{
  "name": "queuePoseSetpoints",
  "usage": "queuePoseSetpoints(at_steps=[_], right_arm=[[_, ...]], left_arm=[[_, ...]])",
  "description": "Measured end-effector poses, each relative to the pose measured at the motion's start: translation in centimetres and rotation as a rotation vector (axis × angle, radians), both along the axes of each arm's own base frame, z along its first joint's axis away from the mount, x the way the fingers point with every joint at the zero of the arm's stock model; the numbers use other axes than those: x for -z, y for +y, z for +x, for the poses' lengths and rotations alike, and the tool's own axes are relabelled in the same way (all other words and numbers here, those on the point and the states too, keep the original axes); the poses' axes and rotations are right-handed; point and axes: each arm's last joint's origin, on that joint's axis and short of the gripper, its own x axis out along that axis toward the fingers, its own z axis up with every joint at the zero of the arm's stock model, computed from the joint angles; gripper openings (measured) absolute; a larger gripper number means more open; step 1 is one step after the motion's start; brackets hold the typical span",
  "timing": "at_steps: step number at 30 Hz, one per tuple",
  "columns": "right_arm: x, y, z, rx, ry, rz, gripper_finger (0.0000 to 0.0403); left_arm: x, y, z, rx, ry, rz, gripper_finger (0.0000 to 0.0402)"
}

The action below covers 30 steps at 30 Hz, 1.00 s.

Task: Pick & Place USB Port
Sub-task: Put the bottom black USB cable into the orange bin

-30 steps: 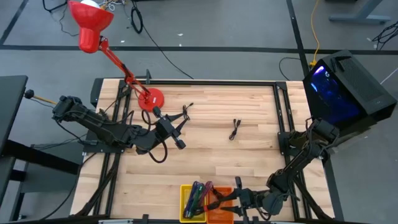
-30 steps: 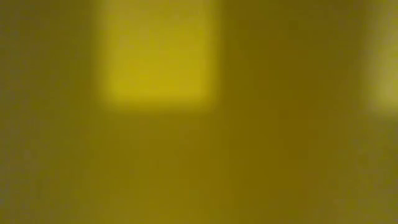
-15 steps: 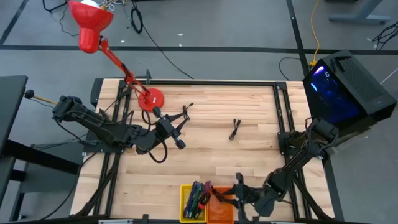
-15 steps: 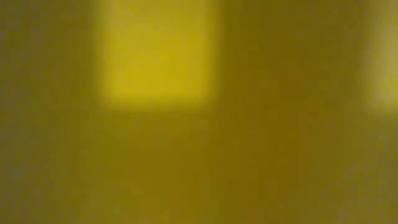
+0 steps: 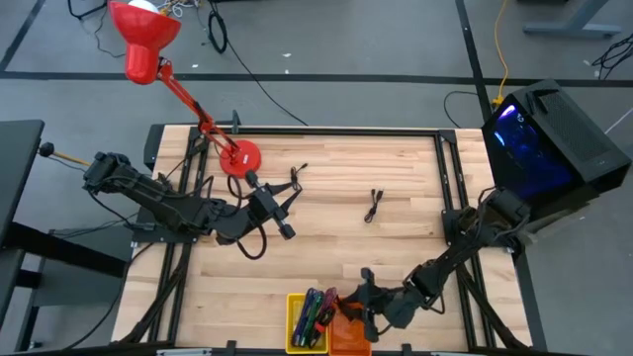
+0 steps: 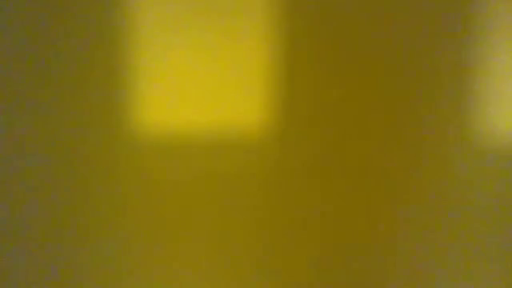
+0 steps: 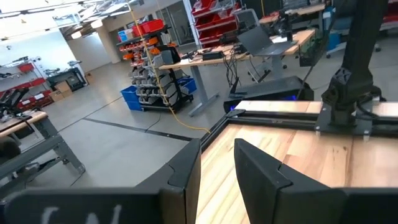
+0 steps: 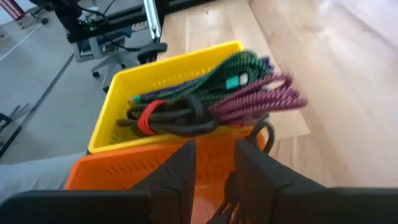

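My right gripper [image 5: 364, 297] [image 8: 216, 165] hovers at the near edge, over the orange bin [image 5: 348, 334] [image 8: 118, 171], part open around a black USB cable [image 8: 265, 132]. Beside the orange bin stands a yellow bin [image 5: 297, 318] [image 8: 161, 68] holding several bundled cables, green, purple and black. A second black cable [image 5: 374, 205] lies on bare wood mid-table. My left gripper [image 5: 286, 214] [image 7: 217, 158] waits, open, toward the table's left, next to another dark cable [image 5: 293, 182]. The low view is a yellow blur. My right gripper has the black cable between its two fingers, coming from the table's right and slanting down. The stretch between them is mostly hidden by the fingers. A slack loop [image 8: 265, 132] hangs out beside the fingers, above the orange bin's rim.
A red desk lamp's base [image 5: 238, 157] stands at the far left of the table. A black computer case with blue light [image 5: 544, 138] sits beyond the right edge. Bare wood lies between the bins and the mid-table cable.
My right gripper has swung toward the far edge and down, from beside the orange bin to above it. The left arm has stayed still.
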Motion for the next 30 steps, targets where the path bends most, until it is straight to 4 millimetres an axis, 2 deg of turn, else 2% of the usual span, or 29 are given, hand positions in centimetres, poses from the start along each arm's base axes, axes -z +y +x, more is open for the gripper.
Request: queuePoseSetpoints(at_steps=[5,10,30], right_arm=[[1.0,0.3,0.5,-0.001,-0.013,0.024,0.0116],[0.5,0.6,1.0,-0.050,-0.089,0.067,0.0121],[0.8,-0.1,1.4,-0.030,-0.064,0.031,0.0119]], left_arm=[[0.1,0.0,0.0,-0.001,0.010,0.004,0.0103],[0.1,0.0,0.0,0.000,0.010,0.004,0.0103],[0.1,0.0,0.0,0.000,0.009,0.004,0.0103]])
